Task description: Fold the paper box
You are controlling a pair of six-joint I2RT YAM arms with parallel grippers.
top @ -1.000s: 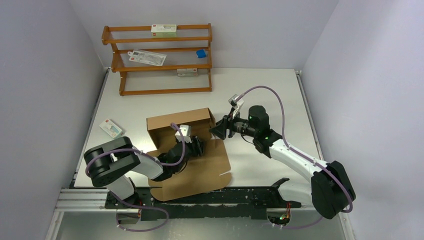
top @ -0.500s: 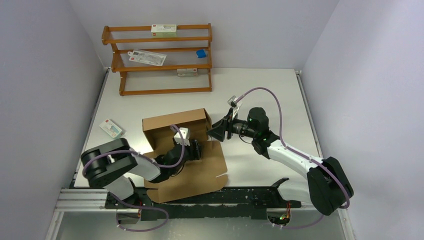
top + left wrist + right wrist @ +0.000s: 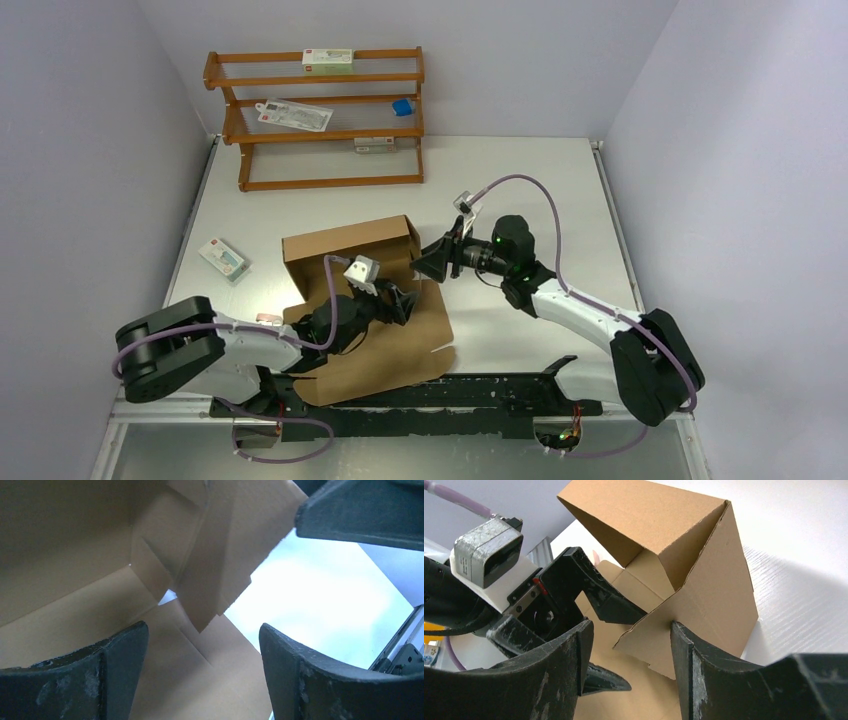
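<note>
The brown cardboard paper box lies half folded at the table's near middle: its back wall and side panels stand up, and a flat flap spreads toward me. My left gripper is open and empty, low over the flat cardboard inside the box. My right gripper is open at the box's right end. Its right finger touches the edge of the raised side flap. The left gripper's fingers show in the right wrist view.
An orange-brown wooden rack with small white cartons stands at the back left. A small white printed carton lies on the table left of the box. The black rail runs along the near edge. Bare white table lies to the right.
The left arm has swung its elbow out to the left and raised its gripper, still over the box's inside. The box has slid slightly left. The right gripper has edged left with it.
</note>
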